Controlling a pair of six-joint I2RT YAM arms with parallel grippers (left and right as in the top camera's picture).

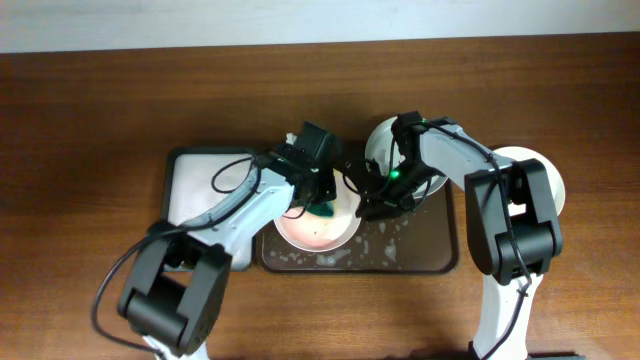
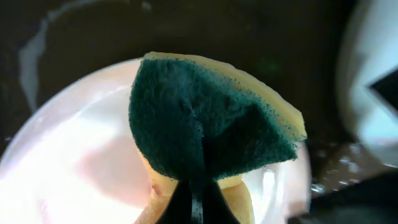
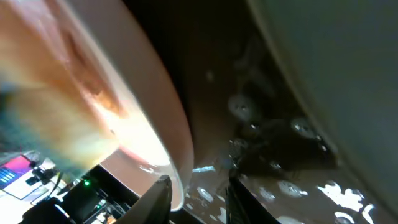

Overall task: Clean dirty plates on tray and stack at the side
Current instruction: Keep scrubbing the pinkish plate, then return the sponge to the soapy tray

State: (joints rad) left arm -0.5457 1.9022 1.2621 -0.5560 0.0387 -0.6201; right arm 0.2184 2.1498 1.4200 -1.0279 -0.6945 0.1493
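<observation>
**A:** Which step is in hand?

**B:** The scrubbing, I'd judge. The left gripper is clamped tight on a sponge, green face toward its camera. The pink-tinted plate lies directly beneath it on the tray.

**A:** And the other arm?

**B:** The right gripper sits low at that plate's edge, jaws a little apart. From its wrist camera the rim runs down into the gap, just beside one finger. I can't see anything pinched.

**A:** So the plate isn't braced?

**B:** Not by a grip, as far as I can tell. It rests on the wet tray, with soapy patches just ahead of the right gripper.

**A:** Is it clean?

**B:** No. A reddish tint spreads across its middle, below and beside the sponge.

**A:** Where are the other plates?

**B:** The second plate is just behind the right gripper at the tray's back corner, partly hidden by the arm. The third plate is well out to that gripper's right, off the tray on the desk. I take that for the stacking side.

**A:** What does the next move call for?

**B:** The sponge pressed flat onto the tint and swept across it. Meanwhile the right gripper should either close on the rim to steady it or draw clear. On a soapy tray a loose plate may skate.
</observation>
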